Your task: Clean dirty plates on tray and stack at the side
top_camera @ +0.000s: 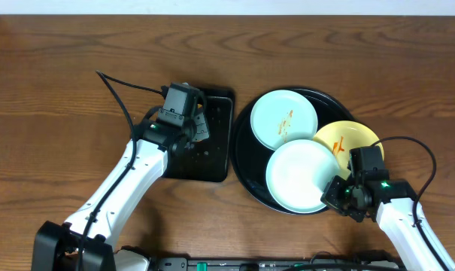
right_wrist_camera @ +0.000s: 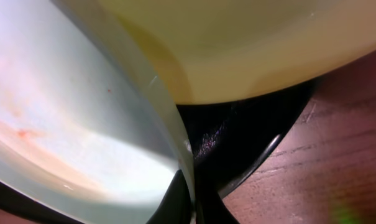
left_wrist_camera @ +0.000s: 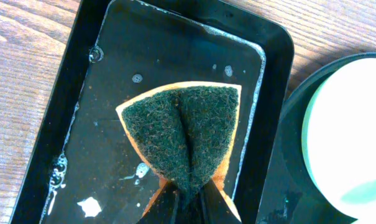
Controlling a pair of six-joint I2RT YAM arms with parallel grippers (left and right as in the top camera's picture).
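Note:
On the round black tray [top_camera: 244,150] lie three plates. The back mint-blue plate [top_camera: 283,119] and the yellow plate [top_camera: 347,139] carry orange-red smears. My right gripper [top_camera: 338,192] is shut on the right rim of the front mint-blue plate [top_camera: 302,175]. The right wrist view shows that rim pinched at the gripper [right_wrist_camera: 191,186], a faint orange film on the mint plate [right_wrist_camera: 82,124], and the yellow plate [right_wrist_camera: 237,43] overlapping just above. My left gripper [left_wrist_camera: 189,190] is shut on a folded green-and-orange sponge [left_wrist_camera: 184,127], held above the rectangular tray [left_wrist_camera: 82,124].
The rectangular black tray [top_camera: 212,158] lies just left of the round tray and holds water drops and foam [left_wrist_camera: 88,205]. Bare wooden table [top_camera: 62,113] spreads to the left, behind, and right of the round tray [right_wrist_camera: 337,143].

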